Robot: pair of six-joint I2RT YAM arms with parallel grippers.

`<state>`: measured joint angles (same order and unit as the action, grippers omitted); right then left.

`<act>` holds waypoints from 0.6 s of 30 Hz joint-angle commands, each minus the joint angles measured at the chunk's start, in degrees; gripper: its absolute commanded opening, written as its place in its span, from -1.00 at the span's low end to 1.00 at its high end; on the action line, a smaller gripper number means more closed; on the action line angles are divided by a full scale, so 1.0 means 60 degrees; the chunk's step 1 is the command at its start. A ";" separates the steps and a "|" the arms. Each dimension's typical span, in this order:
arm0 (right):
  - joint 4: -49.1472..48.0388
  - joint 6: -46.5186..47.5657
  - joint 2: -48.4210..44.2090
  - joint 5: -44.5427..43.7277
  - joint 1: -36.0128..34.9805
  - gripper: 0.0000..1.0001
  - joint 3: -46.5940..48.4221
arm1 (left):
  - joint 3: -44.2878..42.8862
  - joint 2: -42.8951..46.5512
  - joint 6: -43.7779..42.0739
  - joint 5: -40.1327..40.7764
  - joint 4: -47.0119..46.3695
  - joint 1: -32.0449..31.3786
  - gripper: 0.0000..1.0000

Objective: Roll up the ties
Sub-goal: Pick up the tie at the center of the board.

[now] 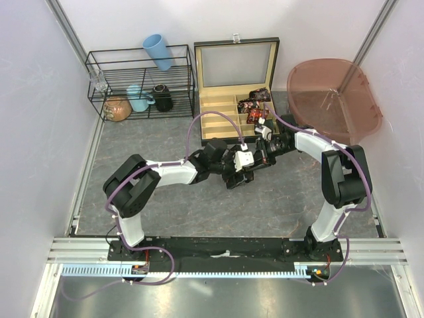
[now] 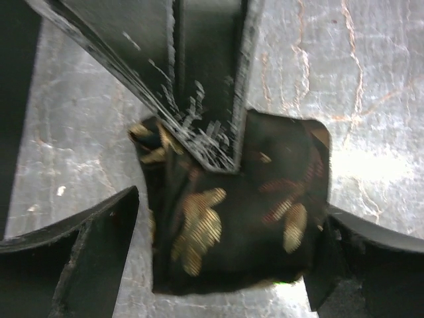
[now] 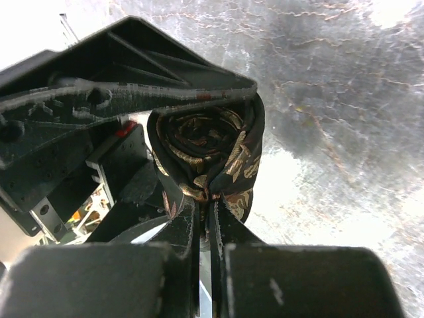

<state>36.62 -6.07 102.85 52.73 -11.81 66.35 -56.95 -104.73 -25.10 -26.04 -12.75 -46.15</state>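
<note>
Tie coil (image 3: 205, 149), axis toward right pincer (image 3: 207, 211)

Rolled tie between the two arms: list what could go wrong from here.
1. The rolled tie is pinched only at one edge by the shut right jaws; a slip could let the coil unroll.
2. The left jaws stand wide open on either side of it, close to the right arm's fingers; closing might squash the coil or knock the arms together.
</note>
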 commanded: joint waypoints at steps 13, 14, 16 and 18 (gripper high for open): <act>0.0399 0.0102 -0.0047 0.0251 -0.0199 -1.00 0.1392 | 0.0365 0.0710 0.0272 -0.0743 -0.0570 -0.0043 0.06; 0.0473 0.0233 -0.0018 0.0206 -0.0214 -1.00 0.1509 | 0.0423 0.0987 0.0389 -0.0728 -0.0555 -0.0043 0.31; 0.0823 0.0468 0.0099 -0.0027 -0.0214 -1.00 0.1992 | 0.0453 0.1339 0.0799 -0.0567 -0.0322 -0.0013 0.99; 0.1175 0.0936 0.0274 -0.0510 -0.0184 -1.00 0.2736 | 0.0453 0.1981 0.1222 -0.0668 -0.0058 0.0190 0.99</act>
<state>41.78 -5.23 103.50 52.25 -13.10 74.06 -54.65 -100.51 -23.03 -27.33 -15.05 -45.87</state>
